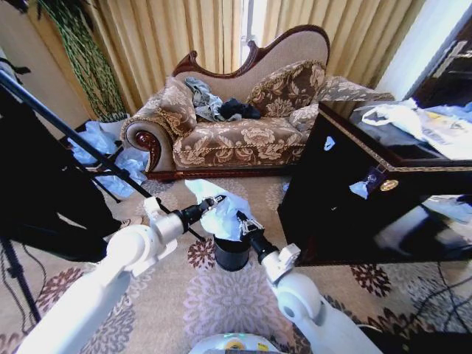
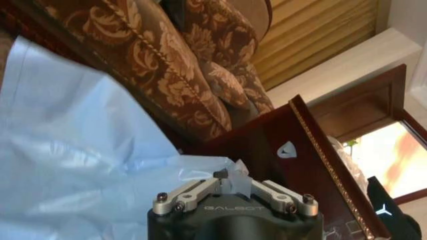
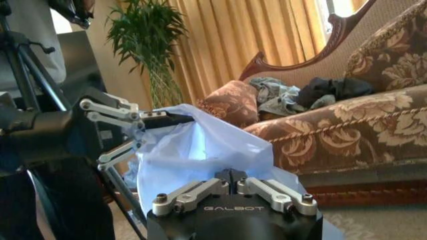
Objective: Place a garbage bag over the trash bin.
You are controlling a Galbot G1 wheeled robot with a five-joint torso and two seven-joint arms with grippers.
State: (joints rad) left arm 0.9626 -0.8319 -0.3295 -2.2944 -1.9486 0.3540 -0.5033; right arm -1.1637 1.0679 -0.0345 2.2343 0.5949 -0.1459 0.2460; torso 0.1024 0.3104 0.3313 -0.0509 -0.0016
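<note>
White arms, black GALBOT-marked wrists

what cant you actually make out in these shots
- Trash bin rim, head view: covered by the garbage bag, so whether the bag sits over it is unclear.
- Bag's opening: hidden in its own folds in all views.
- Bag's lower part, right wrist view: hidden behind the right gripper.
- Left gripper pinches plastic.

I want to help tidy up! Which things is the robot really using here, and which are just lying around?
Using:
garbage bag, pinched on both sides by the left gripper and the right gripper
trash bin, right under the bag

Just lying around:
clothes on the sofa
heap of pale blue plastic beside the sofa
white plastic bag on the black cabinet
</note>
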